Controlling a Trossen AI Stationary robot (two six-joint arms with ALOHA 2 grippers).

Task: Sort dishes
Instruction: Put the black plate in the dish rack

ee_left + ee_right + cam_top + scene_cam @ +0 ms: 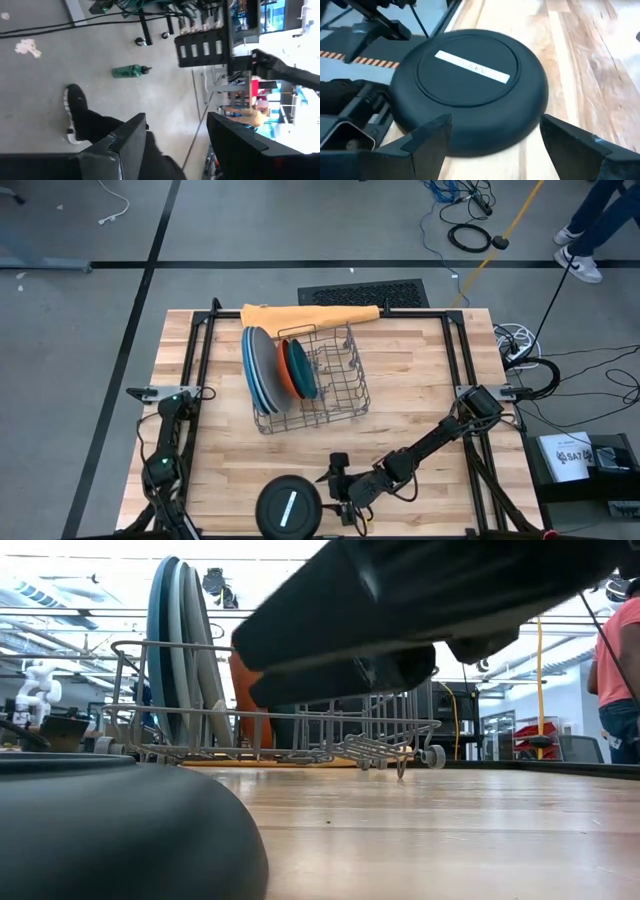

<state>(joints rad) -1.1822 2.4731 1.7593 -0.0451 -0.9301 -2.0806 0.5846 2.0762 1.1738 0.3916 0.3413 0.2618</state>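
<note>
Plates are mostly racked already: the big light blue, blue and grey ones point(258, 368) stand on edge at the left end of the wire rack point(335, 380), with the smaller orange plate point(287, 366) and teal plate point(303, 368) upright just beside them. Rack sits mid-table on the wooden table point(420, 380), and a folded orange cloth point(310, 314) lies along its far side. The black plate with the white stripe point(289, 507) is the odd one out, lying upside down at the near edge of the table. Right gripper point(338, 480) is low over the wood right next to that plate, fingers spread wide and holding nothing; its wrist view has the plate point(470, 90) sitting just ahead of the spread fingers point(427, 137). Left gripper point(175, 145) is moving off the table's near edge, fingers apart and empty, pointing at the floor.
</note>
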